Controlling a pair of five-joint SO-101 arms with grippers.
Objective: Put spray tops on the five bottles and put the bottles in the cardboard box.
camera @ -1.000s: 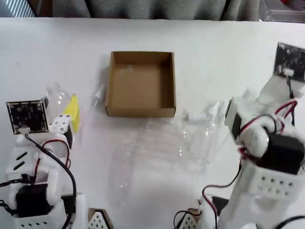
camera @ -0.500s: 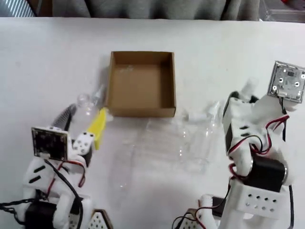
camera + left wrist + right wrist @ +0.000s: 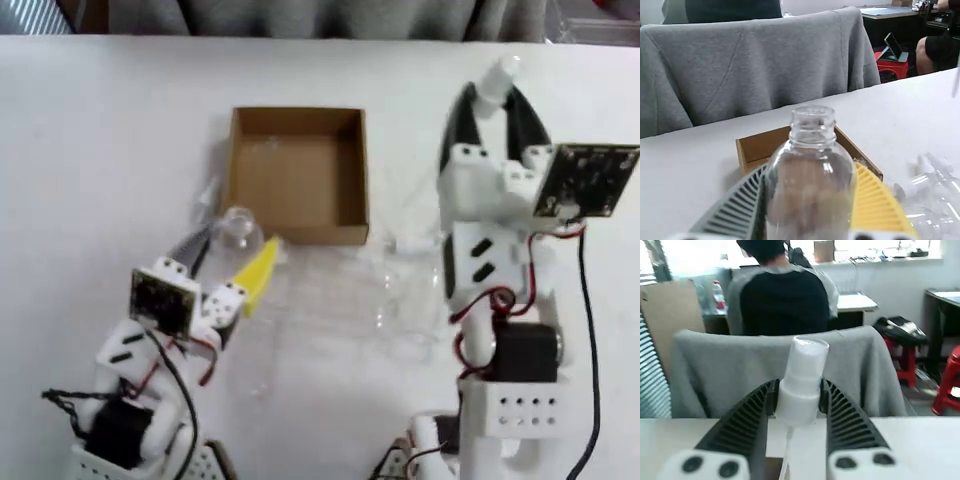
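Note:
My left gripper (image 3: pixel 240 236), with one grey and one yellow finger, is shut on a clear open-necked bottle (image 3: pixel 238 226) held upright just in front of the cardboard box's (image 3: pixel 296 236) front left corner. The left wrist view shows that bottle (image 3: pixel 810 165) close up between the fingers, with the box (image 3: pixel 754 146) behind it. My right gripper (image 3: pixel 493 97), black-fingered, is shut on a white spray top (image 3: pixel 497 78) raised to the right of the box. The spray top (image 3: pixel 801 382) sits upright between the fingers, its thin tube hanging down.
Several clear bottles (image 3: pixel 415 290) lie on the table in front of the box, between the two arms. A loose spray top (image 3: pixel 207 195) lies beside the box's left wall. More bottles and spray tops (image 3: pixel 932 175) lie beside the held bottle.
The left arm has carried the bottle rightwards from the table's left side to the box's front corner. The right arm has risen and swung towards the far side with the spray top.

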